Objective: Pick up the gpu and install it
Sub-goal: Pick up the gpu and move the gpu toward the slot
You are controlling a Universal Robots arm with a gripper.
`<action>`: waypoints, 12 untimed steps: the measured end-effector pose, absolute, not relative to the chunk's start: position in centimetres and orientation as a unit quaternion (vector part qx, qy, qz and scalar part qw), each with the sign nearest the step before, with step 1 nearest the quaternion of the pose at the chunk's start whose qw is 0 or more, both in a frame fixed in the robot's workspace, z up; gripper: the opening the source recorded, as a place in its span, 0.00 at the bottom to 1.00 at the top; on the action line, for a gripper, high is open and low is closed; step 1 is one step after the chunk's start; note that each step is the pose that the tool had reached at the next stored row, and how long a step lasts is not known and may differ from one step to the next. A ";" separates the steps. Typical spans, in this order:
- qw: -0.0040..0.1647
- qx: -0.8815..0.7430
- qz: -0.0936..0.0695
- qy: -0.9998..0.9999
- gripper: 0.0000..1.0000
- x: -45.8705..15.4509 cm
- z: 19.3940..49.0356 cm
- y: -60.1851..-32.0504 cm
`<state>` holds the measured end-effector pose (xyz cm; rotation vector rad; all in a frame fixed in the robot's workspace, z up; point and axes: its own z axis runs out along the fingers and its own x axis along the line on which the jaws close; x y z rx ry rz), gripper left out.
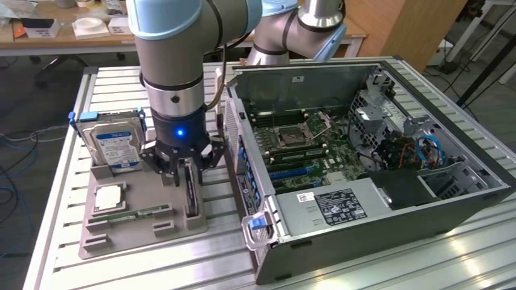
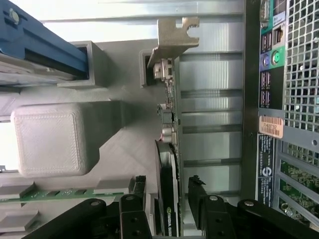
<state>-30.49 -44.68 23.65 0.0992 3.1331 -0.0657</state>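
The gpu (image 1: pixel 192 194) is a thin dark card standing on edge in a slot of the grey holder tray (image 1: pixel 121 238). My gripper (image 1: pixel 183 166) is lowered straight over it. In the wrist view the gpu (image 2: pixel 168 164) runs edge-on, with its silver bracket (image 2: pixel 172 42) at the far end. The gripper (image 2: pixel 167 185) is open. Its black fingertips (image 2: pixel 139 186) stand one on each side of the card, with a small gap on both sides. The open computer case (image 1: pixel 363 169) with its motherboard (image 1: pixel 310 148) lies beside the tray, on the exterior view's right.
The tray also holds a hard drive (image 1: pixel 113 142) with a blue-white label, a processor (image 1: pixel 109 196) and a green memory stick (image 1: pixel 141 212). The case's rear panel (image 2: pixel 279 99) is close beside the gpu. Everything rests on a slatted aluminium table (image 1: pixel 161 266).
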 end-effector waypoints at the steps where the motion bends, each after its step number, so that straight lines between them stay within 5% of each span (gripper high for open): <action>1: 0.003 0.032 -0.021 0.999 0.47 -30.5 23.6 -44.7; 12: 0.003 0.032 -0.021 0.999 0.47 -30.5 23.4 -44.7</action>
